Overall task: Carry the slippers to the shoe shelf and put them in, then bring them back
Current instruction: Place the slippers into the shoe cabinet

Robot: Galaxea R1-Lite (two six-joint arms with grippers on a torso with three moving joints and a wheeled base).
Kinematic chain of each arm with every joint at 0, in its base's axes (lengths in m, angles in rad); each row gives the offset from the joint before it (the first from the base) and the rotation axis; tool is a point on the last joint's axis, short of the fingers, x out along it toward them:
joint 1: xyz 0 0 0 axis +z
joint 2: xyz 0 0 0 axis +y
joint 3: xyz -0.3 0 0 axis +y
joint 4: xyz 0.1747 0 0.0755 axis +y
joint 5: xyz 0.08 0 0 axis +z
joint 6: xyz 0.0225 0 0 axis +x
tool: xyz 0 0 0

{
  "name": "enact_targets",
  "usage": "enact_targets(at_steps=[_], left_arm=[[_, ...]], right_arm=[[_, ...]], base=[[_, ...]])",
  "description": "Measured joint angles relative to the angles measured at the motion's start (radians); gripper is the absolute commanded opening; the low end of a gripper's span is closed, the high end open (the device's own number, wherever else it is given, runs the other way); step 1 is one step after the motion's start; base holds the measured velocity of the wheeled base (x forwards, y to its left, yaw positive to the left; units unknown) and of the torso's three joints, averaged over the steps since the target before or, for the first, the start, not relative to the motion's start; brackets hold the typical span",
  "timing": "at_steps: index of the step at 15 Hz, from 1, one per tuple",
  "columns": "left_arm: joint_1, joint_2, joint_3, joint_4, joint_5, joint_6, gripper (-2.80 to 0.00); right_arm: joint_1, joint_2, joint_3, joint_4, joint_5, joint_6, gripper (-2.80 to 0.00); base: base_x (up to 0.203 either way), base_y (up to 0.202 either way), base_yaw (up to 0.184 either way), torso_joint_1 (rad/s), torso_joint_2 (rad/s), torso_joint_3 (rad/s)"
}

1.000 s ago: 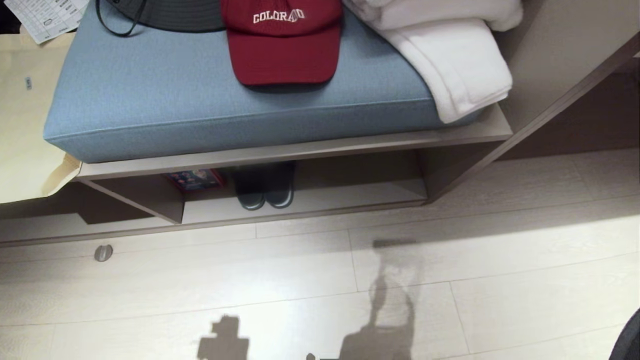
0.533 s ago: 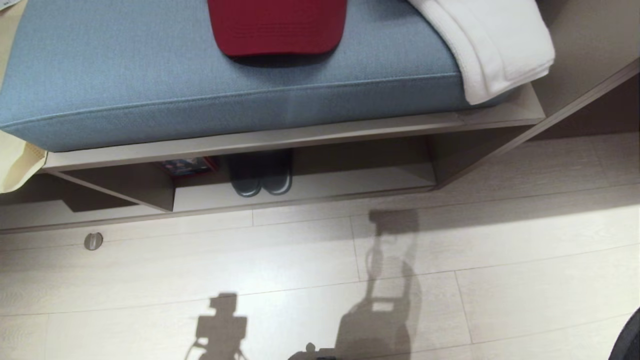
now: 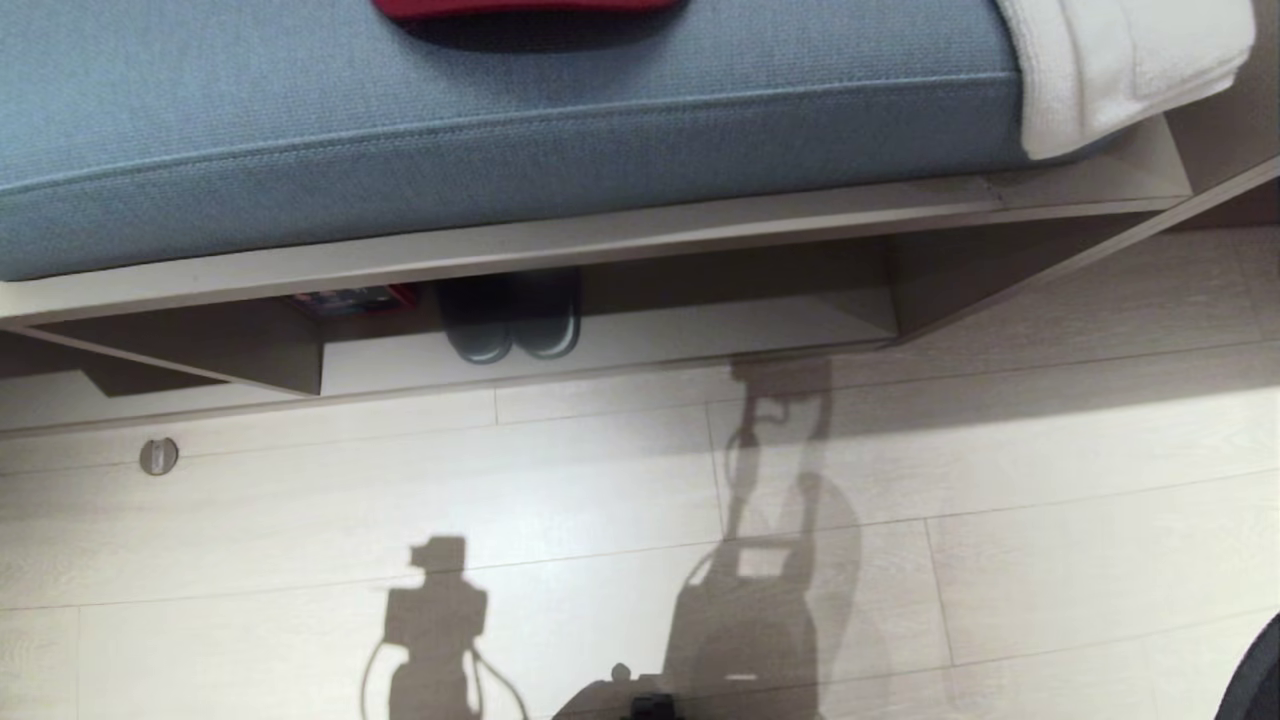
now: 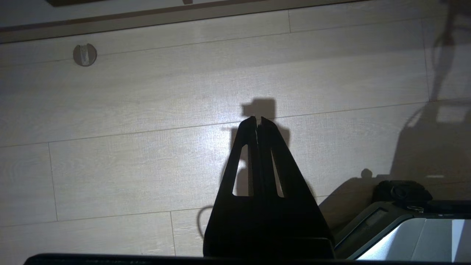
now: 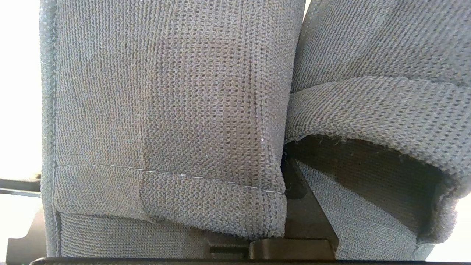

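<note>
right gripper: we saw it clamped tight on the slippers; one dark, flat finger wedge showed between the two uppers.
slippers: both hung at the right gripper, side by side and touching, filling the right wrist view. Grey-blue open-knit fabric, ribbed weave, with a stitched hem line across the nearer one. The other's folded cuff curved over a dark opening.
left gripper: we read the fingers as pressed together, with nothing between them. Black, tapered, each with a long slot; it pointed at the bare floor.
shoe shelf: low beige plain matte cubby with edges of the same colour and a slanted upright divider on the left. It sat under the cushioned bench top.
dark pair: charcoal slippers with pale sole edges stood side by side in the shoe shelf, toes outward, just right of a red-and-blue box.
cushion: thick blue woven pad with a piped seam along its front edge.
cap: we saw only a red brim edge lying on the cushion.
towel: white, plush and folded, draped over the cushion's right end.
floor: pale wood-grain planks with thin seams, a small round metal disc and the robot's shadows.
</note>
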Motion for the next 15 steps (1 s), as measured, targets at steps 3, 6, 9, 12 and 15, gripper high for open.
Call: enact_targets(at_steps=[3, 6, 9, 12, 15], left_arm=[[0.000, 0.000, 0.000, 0.000, 0.000, 0.000, -2.80], [0.000, 0.000, 0.000, 0.000, 0.000, 0.000, -2.80], [0.000, 0.000, 0.000, 0.000, 0.000, -0.001, -2.80], [0.000, 0.000, 0.000, 0.000, 0.000, 0.000, -2.80], [0.000, 0.000, 0.000, 0.000, 0.000, 0.000, -2.80]], right_arm=[[0.000, 0.000, 0.000, 0.000, 0.000, 0.000, -2.80], [0.000, 0.000, 0.000, -0.001, 0.000, -0.001, -2.80], [0.000, 0.000, 0.000, -0.001, 0.000, -0.003, -2.80], [0.000, 0.000, 0.000, -0.001, 0.000, -0.003, -2.80], [0.000, 0.000, 0.000, -0.002, 0.000, -0.003, -2.80]], base=[[0.000, 0.000, 0.000, 0.001, 0.01, -0.197], [0.000, 0.000, 0.000, -0.002, 0.00, -0.199], [0.000, 0.000, 0.000, 0.004, 0.00, -0.199], [0.000, 0.000, 0.000, 0.000, 0.00, -0.198], [0.000, 0.000, 0.000, 0.007, 0.00, -0.201]])
